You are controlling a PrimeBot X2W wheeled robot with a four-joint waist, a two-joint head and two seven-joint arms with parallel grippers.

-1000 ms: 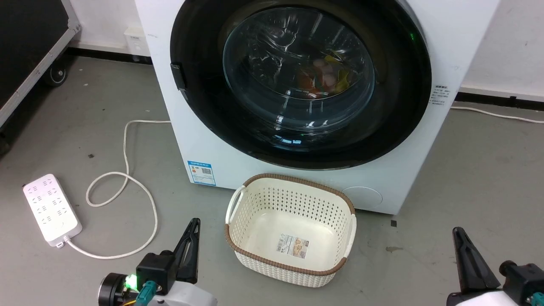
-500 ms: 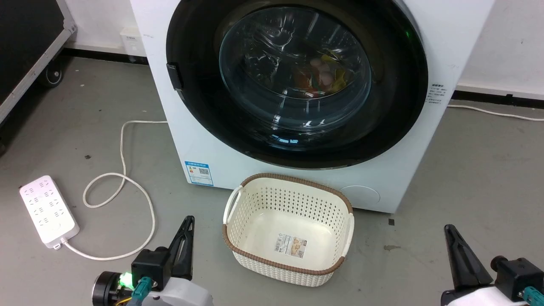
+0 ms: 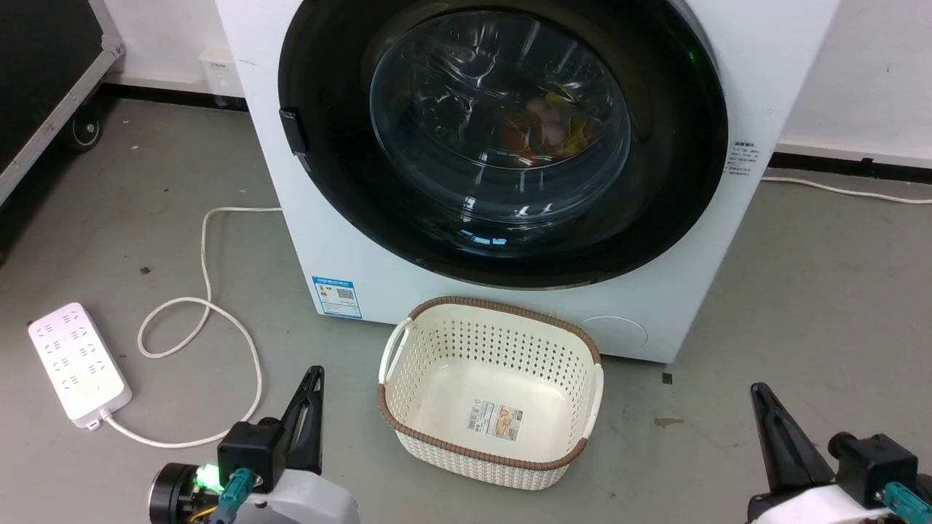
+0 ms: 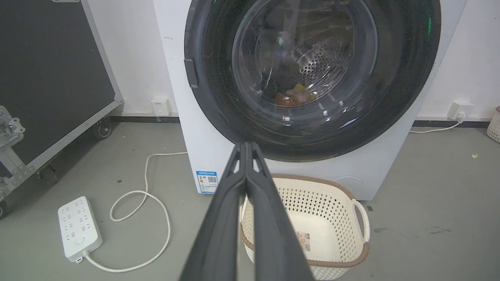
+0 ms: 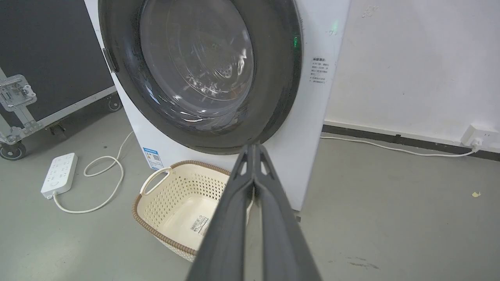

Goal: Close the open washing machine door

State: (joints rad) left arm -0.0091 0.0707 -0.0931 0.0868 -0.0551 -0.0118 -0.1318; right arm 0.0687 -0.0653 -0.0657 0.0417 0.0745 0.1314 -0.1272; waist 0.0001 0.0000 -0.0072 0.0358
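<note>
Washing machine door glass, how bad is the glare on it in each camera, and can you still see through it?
Head view: white reflection streaks cross the washing machine door glass, but colourful items inside are visible. Left wrist view: milder glare, the drum perforations read clearly. Right wrist view: strongest reflections, bright streaks veil much of the interior.

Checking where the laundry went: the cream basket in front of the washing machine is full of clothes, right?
No: the head view shows the cream basket holding no clothes, just a label on its floor. It does stand in front of the washing machine.
</note>
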